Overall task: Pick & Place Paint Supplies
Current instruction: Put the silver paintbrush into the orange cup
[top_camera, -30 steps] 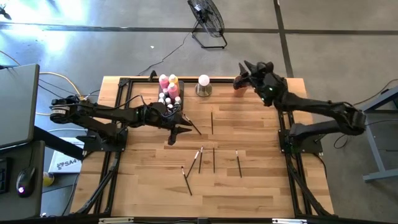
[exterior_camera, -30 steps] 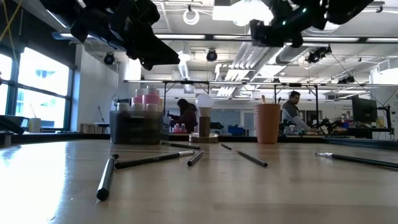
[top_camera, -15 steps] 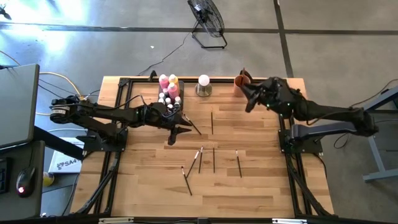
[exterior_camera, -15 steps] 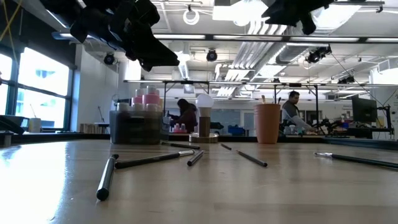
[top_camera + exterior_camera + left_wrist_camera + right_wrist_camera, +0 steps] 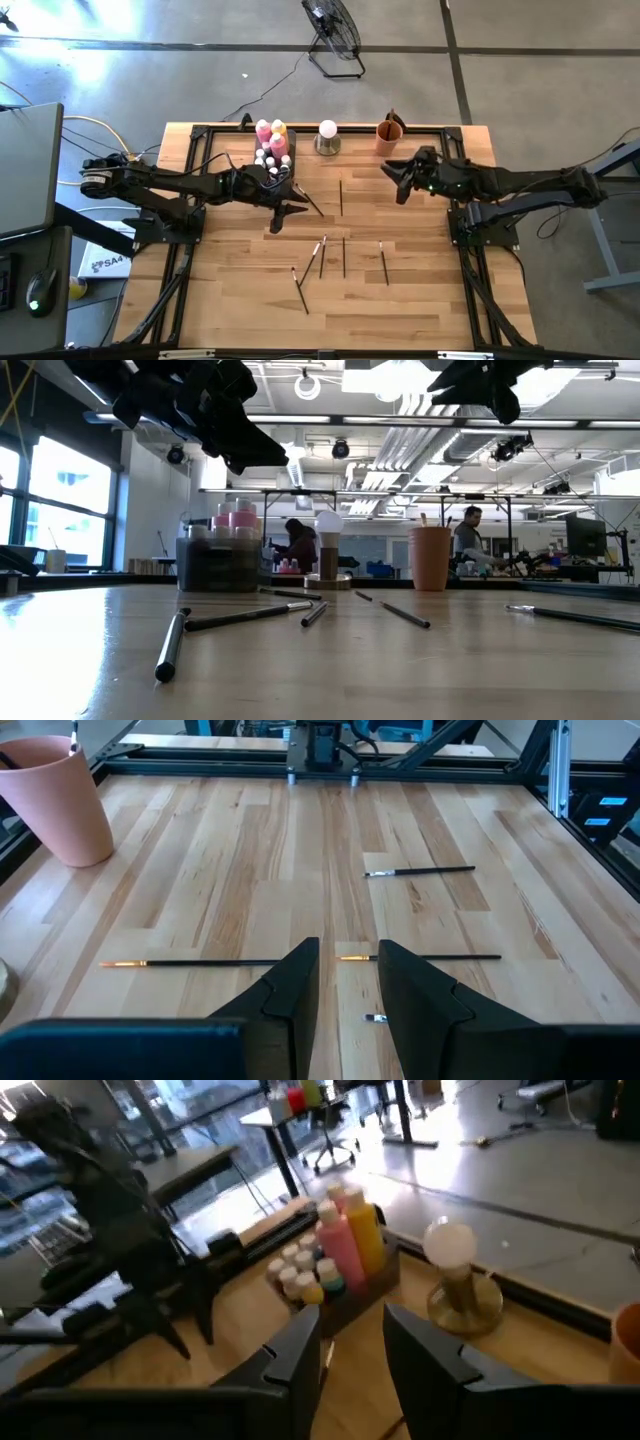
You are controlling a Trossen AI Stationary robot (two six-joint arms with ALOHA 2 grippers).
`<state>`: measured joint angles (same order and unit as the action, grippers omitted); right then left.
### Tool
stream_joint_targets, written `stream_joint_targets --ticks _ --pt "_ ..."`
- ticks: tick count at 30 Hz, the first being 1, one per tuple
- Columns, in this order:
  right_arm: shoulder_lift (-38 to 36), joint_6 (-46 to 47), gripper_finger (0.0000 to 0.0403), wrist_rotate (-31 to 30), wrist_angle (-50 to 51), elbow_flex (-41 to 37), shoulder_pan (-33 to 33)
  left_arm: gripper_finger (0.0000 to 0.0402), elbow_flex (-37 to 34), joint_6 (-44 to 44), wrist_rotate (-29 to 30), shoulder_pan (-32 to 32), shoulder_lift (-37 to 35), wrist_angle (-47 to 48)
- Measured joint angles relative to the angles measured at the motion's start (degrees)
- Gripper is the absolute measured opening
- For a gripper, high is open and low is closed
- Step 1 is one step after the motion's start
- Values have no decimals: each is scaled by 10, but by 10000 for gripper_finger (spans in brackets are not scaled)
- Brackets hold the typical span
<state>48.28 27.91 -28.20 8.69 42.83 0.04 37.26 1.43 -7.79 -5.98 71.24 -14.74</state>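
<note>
Two grippers, fingers parted, holding nothing: my left gripper beside the paint bottles, right gripper above bare table. No readable labels.

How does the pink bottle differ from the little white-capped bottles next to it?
The pink bottle stands far taller than the white-capped bottles. It is pink with a pale cap, while the small ones show mostly white tops. It stands beside the yellow bottle, toward the white ball; the small ones cluster on the pink bottle's other side. All stand upright in the same grey tray.
</note>
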Motion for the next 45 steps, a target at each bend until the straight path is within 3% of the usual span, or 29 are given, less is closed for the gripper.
stream_joint_targets --ticks 10,20,28,36,40,45 --pt "27 124 81 10 148 0 13 104 0 -2 -2 0 0 0" --pt "157 288 77 181 273 0 2 104 0 -4 -2 0 0 5" --pt "260 310 77 301 266 0 17 104 0 -4 -2 0 0 11" --pt "306 326 77 390 248 0 24 104 0 -4 0 0 0 13" --pt "309 412 77 404 235 0 26 104 0 -4 1 0 0 13" --pt "305 435 68 340 240 0 64 104 0 -4 1 0 0 13"
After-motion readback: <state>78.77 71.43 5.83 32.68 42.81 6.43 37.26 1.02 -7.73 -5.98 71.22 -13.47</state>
